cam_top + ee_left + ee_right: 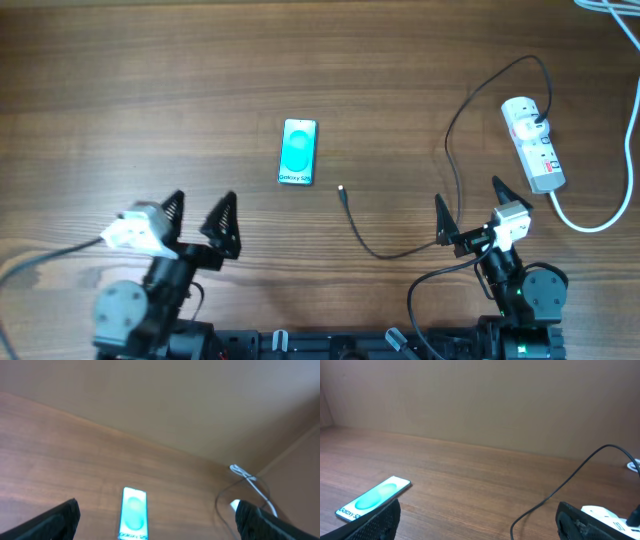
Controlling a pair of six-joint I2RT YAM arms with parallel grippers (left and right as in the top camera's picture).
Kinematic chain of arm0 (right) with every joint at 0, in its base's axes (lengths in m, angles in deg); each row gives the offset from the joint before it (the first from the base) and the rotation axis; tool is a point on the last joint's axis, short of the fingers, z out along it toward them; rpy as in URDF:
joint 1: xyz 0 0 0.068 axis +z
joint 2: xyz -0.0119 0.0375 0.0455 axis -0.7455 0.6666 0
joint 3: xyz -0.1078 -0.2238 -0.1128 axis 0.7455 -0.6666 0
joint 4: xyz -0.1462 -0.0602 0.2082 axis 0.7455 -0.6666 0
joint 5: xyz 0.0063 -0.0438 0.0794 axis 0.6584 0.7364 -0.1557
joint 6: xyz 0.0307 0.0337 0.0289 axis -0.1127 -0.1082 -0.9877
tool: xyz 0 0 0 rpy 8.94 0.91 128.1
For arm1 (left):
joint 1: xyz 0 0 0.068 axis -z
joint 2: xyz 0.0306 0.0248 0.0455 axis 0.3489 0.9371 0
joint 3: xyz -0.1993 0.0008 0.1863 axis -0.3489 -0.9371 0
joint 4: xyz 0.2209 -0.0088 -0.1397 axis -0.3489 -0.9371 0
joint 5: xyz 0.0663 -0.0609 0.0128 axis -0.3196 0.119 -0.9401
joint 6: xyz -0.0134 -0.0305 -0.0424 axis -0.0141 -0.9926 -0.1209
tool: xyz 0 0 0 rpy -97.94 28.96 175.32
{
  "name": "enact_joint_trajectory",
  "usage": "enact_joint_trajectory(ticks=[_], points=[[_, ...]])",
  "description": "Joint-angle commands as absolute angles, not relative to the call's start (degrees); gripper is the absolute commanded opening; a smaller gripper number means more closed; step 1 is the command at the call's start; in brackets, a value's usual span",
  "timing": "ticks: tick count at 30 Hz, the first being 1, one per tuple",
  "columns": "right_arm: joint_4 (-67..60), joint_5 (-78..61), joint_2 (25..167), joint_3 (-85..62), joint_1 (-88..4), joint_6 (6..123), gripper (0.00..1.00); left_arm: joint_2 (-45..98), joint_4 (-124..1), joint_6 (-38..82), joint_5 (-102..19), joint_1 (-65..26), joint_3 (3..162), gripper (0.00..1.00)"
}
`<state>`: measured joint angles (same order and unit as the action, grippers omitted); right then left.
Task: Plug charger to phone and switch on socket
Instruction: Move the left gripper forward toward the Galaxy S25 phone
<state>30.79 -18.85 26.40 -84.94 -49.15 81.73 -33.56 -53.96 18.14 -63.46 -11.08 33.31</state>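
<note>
The phone (298, 152) lies flat on the wooden table with its turquoise screen up; it also shows between the fingers in the left wrist view (134, 516) and at lower left in the right wrist view (372, 497). The charger (385, 246), a thin black cable, runs from its small tip right of the phone, curves past my right gripper and climbs to the socket (532, 143) at far right. The cable crosses the right wrist view (570, 480), where the socket (605, 514) peeks beside a finger. My left gripper (203, 220) stands open below-left of the phone. My right gripper (468, 210) is open too, with nothing between its fingers.
A thick white cord (610, 215) loops from the socket along the table's right edge. A pale wall rises behind the table's far edge in both wrist views. A white cable (250, 482) trails at the right of the left wrist view.
</note>
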Motion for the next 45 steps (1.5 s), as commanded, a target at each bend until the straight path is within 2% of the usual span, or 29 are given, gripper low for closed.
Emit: enact_joint_trajectory(ticks=[1, 6, 11, 18, 25, 45], points=[[30.94, -18.77, 25.83, -85.0, -49.35, 82.75, 1.0, -18.9, -63.75, 19.39, -62.98, -10.95, 50.25, 1.0], [30.94, -18.77, 25.83, -85.0, -49.35, 82.73, 1.0, 1.34, -73.74, 19.37, -52.51, -10.93, 64.09, 1.0], [30.94, -18.77, 25.83, -85.0, -49.35, 82.73, 1.0, 15.31, -74.07, 19.13, -48.23, -10.95, 64.53, 1.0], [30.94, -18.77, 25.83, -85.0, -49.35, 82.73, 1.0, 29.15, -75.05, 19.15, -33.23, -10.93, 64.53, 1.0], [30.94, -18.77, 25.83, -85.0, -49.35, 82.73, 1.0, 33.19, -75.1, 19.15, -32.6, -10.88, 64.53, 1.0], [30.94, -18.77, 25.83, -85.0, -49.35, 82.73, 1.0, 33.23, -77.26, 19.17, -35.9, -10.88, 64.31, 1.0]])
